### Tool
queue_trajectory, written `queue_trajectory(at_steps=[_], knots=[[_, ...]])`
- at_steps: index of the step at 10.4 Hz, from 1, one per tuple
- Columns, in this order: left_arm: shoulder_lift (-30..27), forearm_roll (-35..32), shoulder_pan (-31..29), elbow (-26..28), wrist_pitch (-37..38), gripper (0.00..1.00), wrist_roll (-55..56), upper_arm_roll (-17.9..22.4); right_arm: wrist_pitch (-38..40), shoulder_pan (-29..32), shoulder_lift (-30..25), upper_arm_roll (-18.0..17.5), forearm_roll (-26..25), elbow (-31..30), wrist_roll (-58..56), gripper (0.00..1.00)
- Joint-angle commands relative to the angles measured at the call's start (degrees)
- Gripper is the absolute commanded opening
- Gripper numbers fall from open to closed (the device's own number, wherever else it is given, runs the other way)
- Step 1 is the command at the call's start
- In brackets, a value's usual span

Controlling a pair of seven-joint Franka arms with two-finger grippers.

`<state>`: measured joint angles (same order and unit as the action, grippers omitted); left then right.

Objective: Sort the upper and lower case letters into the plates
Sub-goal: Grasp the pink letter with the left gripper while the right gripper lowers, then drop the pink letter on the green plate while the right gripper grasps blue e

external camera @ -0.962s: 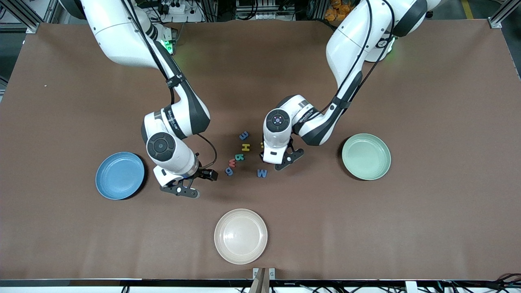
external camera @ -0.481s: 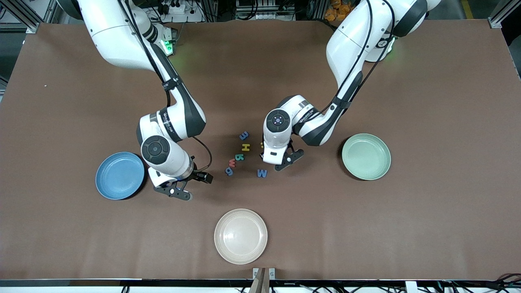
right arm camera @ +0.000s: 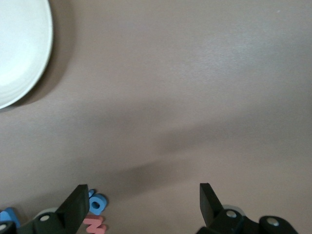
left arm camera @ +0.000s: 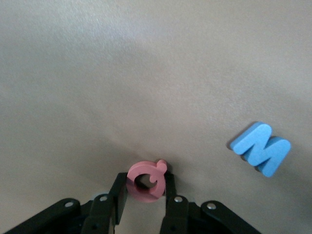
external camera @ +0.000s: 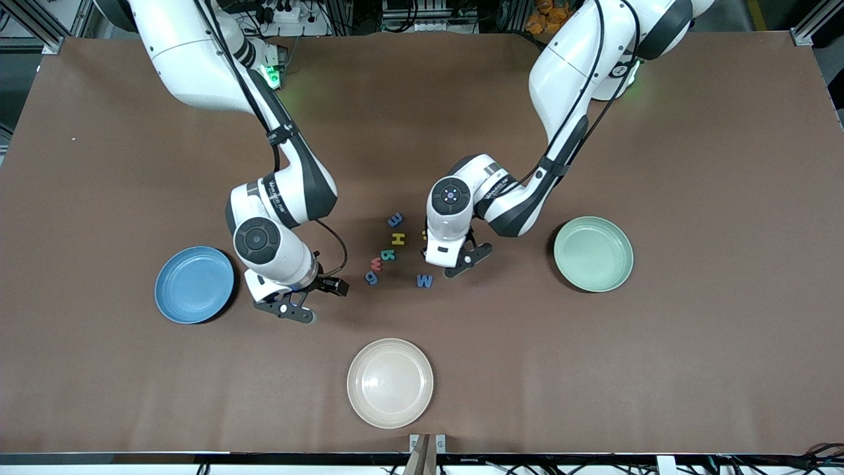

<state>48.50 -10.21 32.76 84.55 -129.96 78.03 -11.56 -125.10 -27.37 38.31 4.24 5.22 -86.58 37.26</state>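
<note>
the sorting has barely begun: the blue plate (external camera: 194, 284), toward the right arm's end of the table, and the mint green plate (external camera: 593, 253), toward the left arm's end, both lie bare, and so does the cream-white plate (external camera: 390, 382) nearest the front camera. most of the letters sit in a loose cluster on the brown table (external camera: 692, 343) between the two arms: a blue letter (external camera: 394, 220) farthest from the camera, then a yellow h (external camera: 397, 238), a teal letter (external camera: 388, 254), a salmon-red w (external camera: 376, 264) just beside it, a blue 6-like letter (external camera: 371, 278), and a blue m (external camera: 424, 281) a little apart toward the left arm. a speck of yellow (external camera: 424, 234) shows at the edge of the left wrist housing; what letter it is cannot be told. the left gripper (left arm camera: 146, 187) is down at the table beside the blue m, its jaws pinching a salmon-red round letter (left arm camera: 145, 180) with a small tail, held flat between the fingers (left arm camera: 118, 195); i judge this to be the first pick, with the carry to a plate not yet made. the right gripper (right arm camera: 141, 202) hangs low over bare table between the blue plate and the cluster, jaws spread wide and holding nothing. so one letter is gripped and none is delivered; every letter is left to place.
</note>
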Motion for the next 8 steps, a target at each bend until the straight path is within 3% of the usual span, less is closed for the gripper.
queue_trajectory(at_steps=[1,6,8], knots=[[-2.5,-0.9,-4.4,-0.3,8.4,0.04,-8.6,-0.3,-0.8,-1.2,0.5,0.0,0.2,0.4,1.0,1.0],[-11.9,5.1,-18.2,-0.2,24.7,0.05,-39.2,-0.7,-6.7,-4.3,4.2,0.0,-0.7,0.8,2.6,1.0],[-11.9,5.0,-22.1,1.0,27.2,0.08,-51.4,-0.6,-11.3,-6.5,8.1,0.0,-6.9,2.0,-0.9,1.0]])
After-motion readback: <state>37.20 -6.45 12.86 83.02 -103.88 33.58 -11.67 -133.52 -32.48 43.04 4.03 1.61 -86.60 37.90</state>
